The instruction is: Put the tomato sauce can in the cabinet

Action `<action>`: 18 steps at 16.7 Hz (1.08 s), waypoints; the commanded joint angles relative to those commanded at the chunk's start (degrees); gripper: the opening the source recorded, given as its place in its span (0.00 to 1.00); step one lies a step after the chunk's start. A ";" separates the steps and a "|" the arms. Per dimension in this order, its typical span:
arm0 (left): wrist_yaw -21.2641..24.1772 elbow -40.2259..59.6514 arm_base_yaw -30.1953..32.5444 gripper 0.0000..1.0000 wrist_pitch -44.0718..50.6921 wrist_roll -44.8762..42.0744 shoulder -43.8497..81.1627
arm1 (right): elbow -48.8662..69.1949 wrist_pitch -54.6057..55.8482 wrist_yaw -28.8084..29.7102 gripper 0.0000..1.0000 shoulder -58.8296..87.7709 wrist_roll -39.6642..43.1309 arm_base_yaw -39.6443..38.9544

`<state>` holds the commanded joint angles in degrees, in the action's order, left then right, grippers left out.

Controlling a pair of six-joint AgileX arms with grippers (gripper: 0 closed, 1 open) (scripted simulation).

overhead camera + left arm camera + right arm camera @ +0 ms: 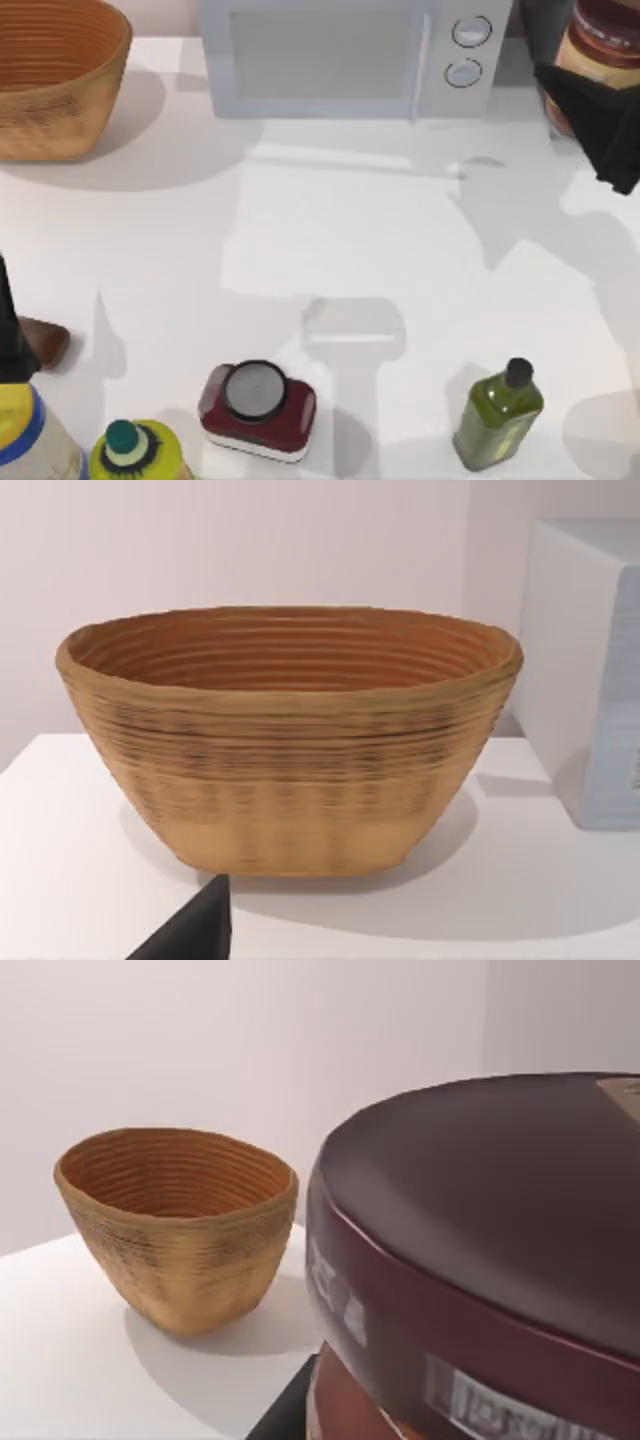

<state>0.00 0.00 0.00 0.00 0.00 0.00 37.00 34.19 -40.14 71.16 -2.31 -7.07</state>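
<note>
The desk (330, 240) carries one basket (55, 75), one microwave (350, 55), one tomato sauce can (600, 40), one red container (257, 410), and three bottles: a green one (497, 415), a yellow one (135, 452) and a blue-banded one (25, 435).

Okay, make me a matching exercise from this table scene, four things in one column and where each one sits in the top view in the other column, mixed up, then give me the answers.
Things:
1. woven basket
2. microwave
3. green oil bottle
4. tomato sauce can

Places:
A. far right corner, by the right gripper
B. near edge, right of the red container
C. far left corner
D. far edge, middle

Pairs: 1-C, 2-D, 3-B, 4-A
</note>
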 joint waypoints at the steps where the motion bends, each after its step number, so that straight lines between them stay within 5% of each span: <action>1: 0.00 0.00 0.00 1.00 0.00 0.00 0.00 | -2.93 -3.36 3.66 0.00 -7.08 0.10 1.30; 10: 0.00 0.00 0.00 1.00 0.00 0.00 0.00 | -29.51 -28.54 33.25 0.00 -60.41 1.68 7.25; 18: 0.00 0.00 0.00 1.00 0.00 0.00 0.00 | -37.00 -34.20 40.14 0.00 -71.16 2.31 7.07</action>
<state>0.00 0.00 0.00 0.00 0.00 0.00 0.00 0.00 0.00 0.00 0.00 0.00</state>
